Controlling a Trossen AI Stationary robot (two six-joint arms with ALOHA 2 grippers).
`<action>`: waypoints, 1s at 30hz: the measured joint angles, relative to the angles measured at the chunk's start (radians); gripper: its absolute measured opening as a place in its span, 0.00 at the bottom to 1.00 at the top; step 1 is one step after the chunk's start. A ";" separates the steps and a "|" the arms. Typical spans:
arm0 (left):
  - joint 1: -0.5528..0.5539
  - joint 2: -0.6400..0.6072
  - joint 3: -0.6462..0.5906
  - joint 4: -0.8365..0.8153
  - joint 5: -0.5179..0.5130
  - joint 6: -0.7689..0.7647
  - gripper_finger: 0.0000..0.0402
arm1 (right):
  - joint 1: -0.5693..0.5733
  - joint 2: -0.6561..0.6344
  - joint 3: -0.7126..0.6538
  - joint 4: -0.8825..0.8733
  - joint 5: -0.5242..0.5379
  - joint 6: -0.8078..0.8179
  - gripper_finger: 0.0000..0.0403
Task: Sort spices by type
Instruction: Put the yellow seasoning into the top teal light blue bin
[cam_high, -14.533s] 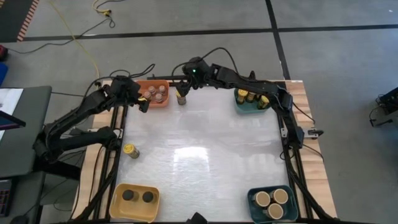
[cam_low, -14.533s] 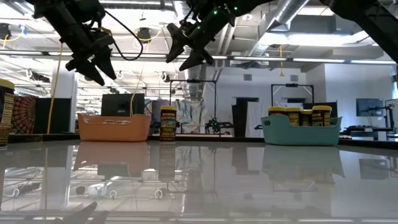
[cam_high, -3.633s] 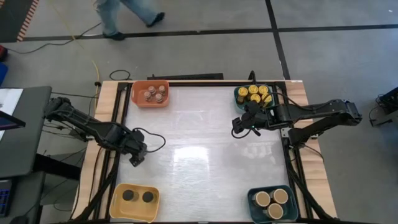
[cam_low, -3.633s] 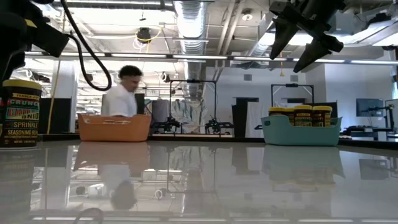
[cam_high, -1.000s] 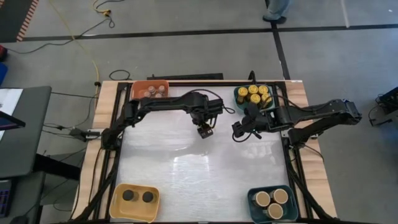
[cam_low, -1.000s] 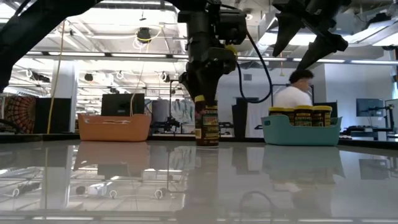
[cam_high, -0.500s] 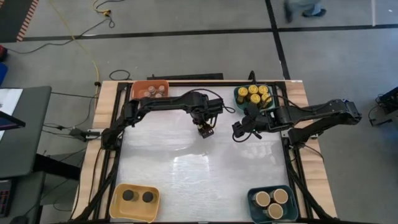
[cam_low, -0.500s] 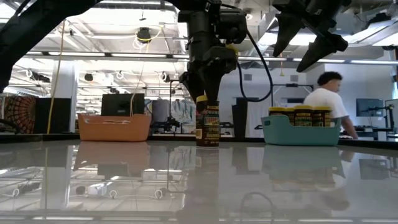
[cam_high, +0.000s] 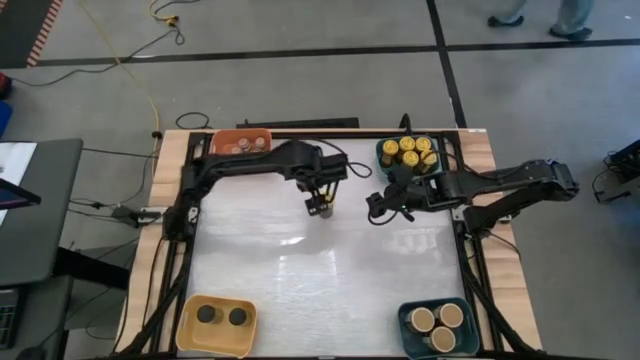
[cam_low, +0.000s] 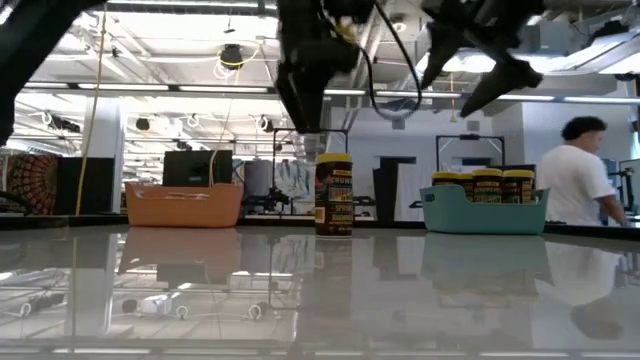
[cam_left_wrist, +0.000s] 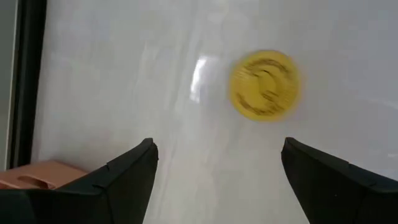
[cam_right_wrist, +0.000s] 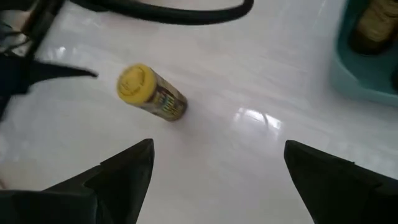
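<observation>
1. High camera looks straight down on the whole surface (cam_high: 300, 280).
2. Low camera sits at surface level, facing the room.
3. Both wrist cameras look down closely, sharing the yellow-lidded jar (cam_left_wrist: 264, 85) below the left gripper (cam_left_wrist: 217, 171).

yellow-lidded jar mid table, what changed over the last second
The left gripper let go of the yellow-lidded jar and rose off it with jaws open; the jar stands alone where it was set. The right gripper, open, edged toward it. The bins kept their places.
</observation>
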 joint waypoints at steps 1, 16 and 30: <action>-0.005 -0.030 -0.035 0.023 -0.006 0.007 0.81 | -0.005 0.012 0.000 0.035 0.000 -0.012 0.95; -0.004 -0.801 -1.045 0.621 -0.017 -0.207 0.81 | -0.100 0.393 0.326 0.238 -0.089 -0.448 0.95; 0.045 -1.251 -1.246 0.638 -0.082 -0.221 0.81 | -0.197 0.856 0.961 -0.392 -0.265 -0.317 0.95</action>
